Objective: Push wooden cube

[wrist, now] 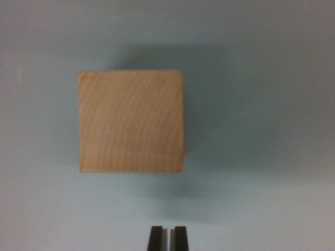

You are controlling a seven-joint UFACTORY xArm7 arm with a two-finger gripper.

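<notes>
A pale wooden cube point(131, 121) with visible grain lies on a grey-blue surface, left of the wrist view's middle. My gripper point(168, 238) shows at the bottom edge as two dark fingertips point(155, 238) standing almost together with only a thin slit between them and nothing held. The tips sit below the cube and a little toward the wrist view's right of its centre, with a strip of bare surface between them and the cube's near edge.
The cube casts a soft shadow toward the wrist view's right and top. A plain grey-blue surface point(272, 157) fills everything around the cube on all sides.
</notes>
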